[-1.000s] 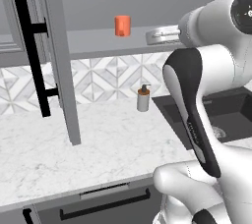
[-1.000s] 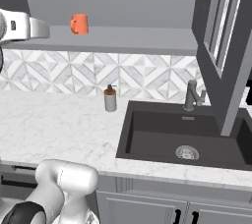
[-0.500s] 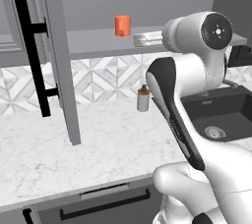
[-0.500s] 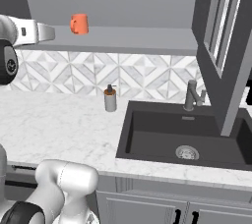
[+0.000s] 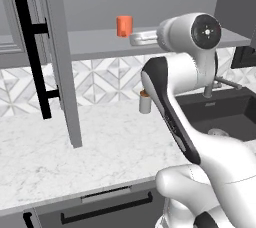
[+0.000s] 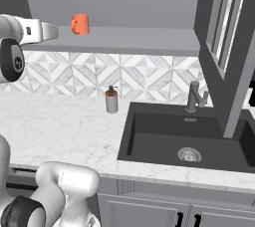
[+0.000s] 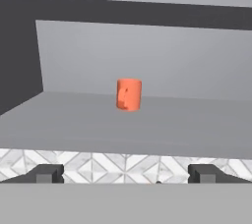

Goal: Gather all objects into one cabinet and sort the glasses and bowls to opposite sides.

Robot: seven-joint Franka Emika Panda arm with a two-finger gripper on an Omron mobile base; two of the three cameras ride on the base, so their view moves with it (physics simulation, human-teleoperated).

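One orange cup (image 5: pixel 124 26) (image 6: pixel 79 24) stands upright on the flat grey shelf (image 5: pixel 95 43) (image 6: pixel 144 40) of the open wall cabinet. Its tall grey door (image 5: pixel 61 67) with the black bar handle (image 5: pixel 31 47) stands swung out at the left. My gripper (image 5: pixel 137 38) (image 6: pixel 53 32) hovers level with the shelf's front edge, short of the cup and not touching it. In the hand view the cup (image 7: pixel 129 94) sits straight ahead, and the gripper (image 7: pixel 125 174) is open with nothing between its fingertips (image 7: pixel 47 173). The brown bowl, the red cup and the second orange cup are out of view.
A grey soap pump bottle (image 5: pixel 144 102) (image 6: pixel 111 100) stands on the marble counter (image 5: pixel 75 147) against the tiled wall. To the right lie the black sink (image 6: pixel 184 141) and its faucet (image 6: pixel 195 96). Another open cabinet door (image 6: pixel 226 56) hangs above the sink.
My arm has swung and its upper joints have turned. The hand has slid along the shelf's front toward the orange cup. The cup has stayed put.
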